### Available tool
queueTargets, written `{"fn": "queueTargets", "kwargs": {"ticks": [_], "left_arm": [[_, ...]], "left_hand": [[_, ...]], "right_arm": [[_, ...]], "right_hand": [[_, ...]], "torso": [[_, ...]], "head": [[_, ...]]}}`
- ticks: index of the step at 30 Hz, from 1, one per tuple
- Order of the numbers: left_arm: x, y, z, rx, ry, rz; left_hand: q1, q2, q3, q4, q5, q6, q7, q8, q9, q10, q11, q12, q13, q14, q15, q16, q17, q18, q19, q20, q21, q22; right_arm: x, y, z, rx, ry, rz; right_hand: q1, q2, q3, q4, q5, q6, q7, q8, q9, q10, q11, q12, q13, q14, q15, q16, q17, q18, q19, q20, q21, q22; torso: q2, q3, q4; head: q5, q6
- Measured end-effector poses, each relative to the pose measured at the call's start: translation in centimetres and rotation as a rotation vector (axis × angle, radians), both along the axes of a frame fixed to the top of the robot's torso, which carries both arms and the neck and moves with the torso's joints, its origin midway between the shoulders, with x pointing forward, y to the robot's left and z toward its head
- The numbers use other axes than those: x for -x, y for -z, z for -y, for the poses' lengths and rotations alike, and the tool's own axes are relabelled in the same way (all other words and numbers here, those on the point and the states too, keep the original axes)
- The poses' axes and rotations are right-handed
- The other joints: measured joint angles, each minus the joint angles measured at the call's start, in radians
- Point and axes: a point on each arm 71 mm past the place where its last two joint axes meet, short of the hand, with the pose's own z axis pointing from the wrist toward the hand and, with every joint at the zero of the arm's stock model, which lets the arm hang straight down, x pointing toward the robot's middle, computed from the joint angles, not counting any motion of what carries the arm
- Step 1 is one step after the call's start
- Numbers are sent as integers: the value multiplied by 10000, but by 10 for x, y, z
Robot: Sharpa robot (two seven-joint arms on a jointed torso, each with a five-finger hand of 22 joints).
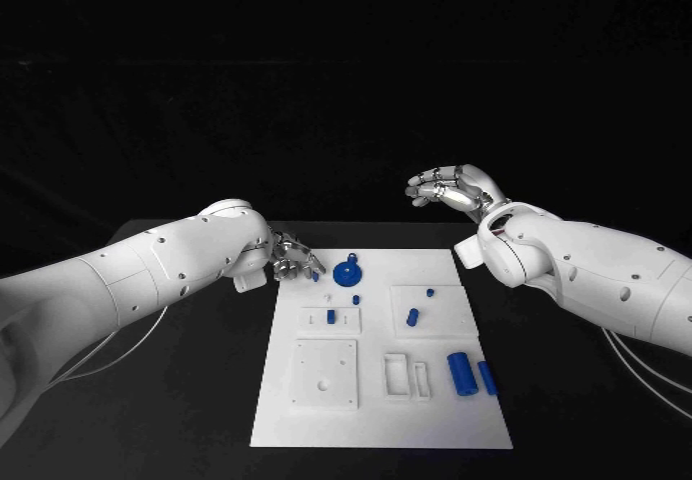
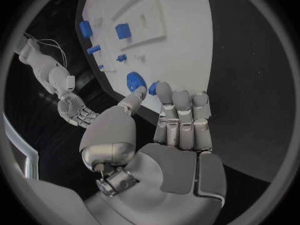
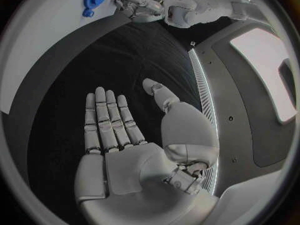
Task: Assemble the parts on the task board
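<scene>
At the far left corner of the flat white task board [image 1: 378, 425], the left hand [image 1: 294, 258] is poised over a small blue peg [image 1: 316, 276] beside the round blue disc [image 1: 346, 272]. Next, seating it likely needs careful alignment. The right hand [image 1: 456, 187] is hovering well apart, fingers spread, holding nothing.

A robotics lab, by the look of it: a black table [image 1: 173, 400] against a dark backdrop, with a white task board [image 1: 382, 420] laid out under two white robot arms.
</scene>
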Motion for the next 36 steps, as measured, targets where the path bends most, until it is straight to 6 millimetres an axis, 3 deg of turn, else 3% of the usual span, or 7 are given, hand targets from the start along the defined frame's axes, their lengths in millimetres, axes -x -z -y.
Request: {"fn": "queueTargets", "kwargs": {"ticks": [4,12,14,18,21,28,36], "left_arm": [[0,0,0,10,6,-4],[0,0,2,80,48,-13],[-1,-1,2,96,47,-7],[-1,-1,1,145,55,4],[-1,-1,-1,188,30,14],[0,1,-2,273,-1,-14],[3,2,-4,461,-80,39]], "left_hand": [[67,156,4,-92,0,71,1,0,-59,1,-1,0,-5,1,1,0,-1,0,0,0,0,14],[612,783,134,-658,148,230,-21,93,-181,35,32,-1,-21,17,19,0,-1,-1,0,0,0,63],[669,926,142,-828,332,341,-54,176,-233,35,33,-3,-33,27,32,35,-1,-151,0,0,0,79],[807,1067,261,-992,249,549,-155,365,-239,95,-26,-3,-48,-24,44,38,-16,-154,0,0,0,80],[1091,962,891,-791,-18,699,-274,515,-245,182,-111,-4,-59,21,-22,79,-16,-157,0,0,0,79],[1168,905,1232,-647,-28,758,-315,527,-265,253,-180,-4,-80,55,-55,117,-16,-155,80,-31,0,106],[1207,865,1439,-669,131,787,-326,527,-338,321,-248,44,-80,66,-50,161,-15,-155,167,-53,0,144]], "right_arm": [[0,0,0,1,8,-2],[0,0,-1,-1,1,-6],[-1,0,-1,-1,-1,-7],[-1,0,-1,-2,-4,-9],[-1,0,-1,-1,-3,-11],[-1,0,-1,0,-4,-17],[-1,1,-1,0,-19,-30]], "right_hand": [[0,0,0,0,0,0,0,0,0,0,0,0,-11,0,0,0,0,0,0,0,0,0],[-33,33,0,0,0,0,0,0,1,0,0,0,-19,1,-1,0,1,0,0,0,0,-1],[-40,40,0,0,0,0,0,0,1,0,0,0,-18,1,-1,0,-9,0,0,0,0,0],[-40,40,0,0,0,0,0,0,1,0,0,0,-18,5,-5,0,-9,0,0,0,0,0],[-40,40,-6,6,0,0,0,0,2,0,0,0,-24,5,-5,0,-9,0,0,0,0,0],[-40,40,-28,28,0,0,0,0,-7,0,0,0,-28,6,-5,0,-8,-1,-39,39,0,0],[-40,40,-28,28,0,0,0,0,-7,0,0,0,-38,6,-5,0,-17,0,-39,39,0,0]], "torso": [[0,0,4],[0,-5,4],[-1,-5,3],[-1,-9,3],[0,-10,2],[2,-11,2],[2,-5,7]], "head": [[-3,-4],[13,6],[15,12],[17,14],[17,10],[25,3],[180,77]]}}
